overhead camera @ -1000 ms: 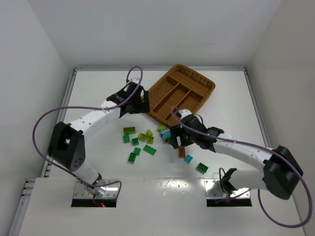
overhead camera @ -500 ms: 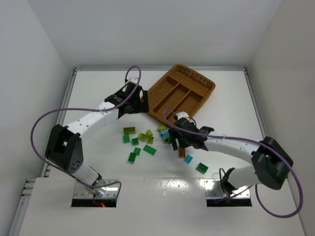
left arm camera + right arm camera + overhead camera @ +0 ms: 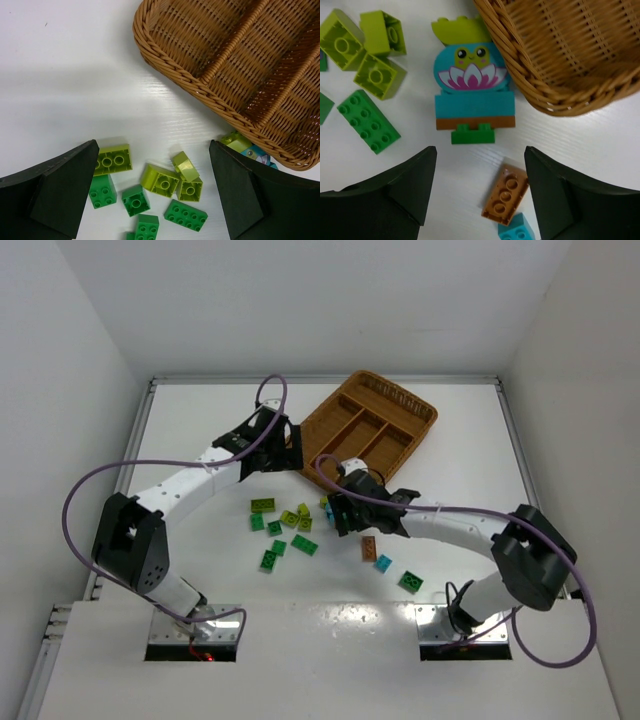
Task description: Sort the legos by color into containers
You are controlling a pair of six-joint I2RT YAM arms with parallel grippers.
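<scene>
A: Legos [image 3: 304, 545] are lying loose on the middle of the table [image 3: 190, 430], and I'm seeing none in the wicker tray [image 3: 560, 95] yet. Closest to the near edge, a dark green brick [image 3: 410, 581], a cyan brick [image 3: 383, 562] and a brown-orange brick [image 3: 368, 548] are trailing in a diagonal line.

B: What is the right gripper [image 3: 338, 515] going for?

A: It's hovering with its jaws apart and nothing between them, facing the stacked piece [image 3: 472, 85], the cyan one with the frog print. That stack is lying just ahead of the fingertips, centred on the gap. Its long axis is running straight away from the wrist, green foot nearest, lime cap farthest.

B: So the jaws are spanning its narrow width?

A: I'm judging so; advancing and lowering should do it. The stack's far end is sitting just beside the wicker tray's near corner, perhaps touching it.

B: And the left gripper [image 3: 288, 452]?

A: Farther off, hanging wide open by the tray's left corner, holding nothing. The right arm is nearer.
</scene>
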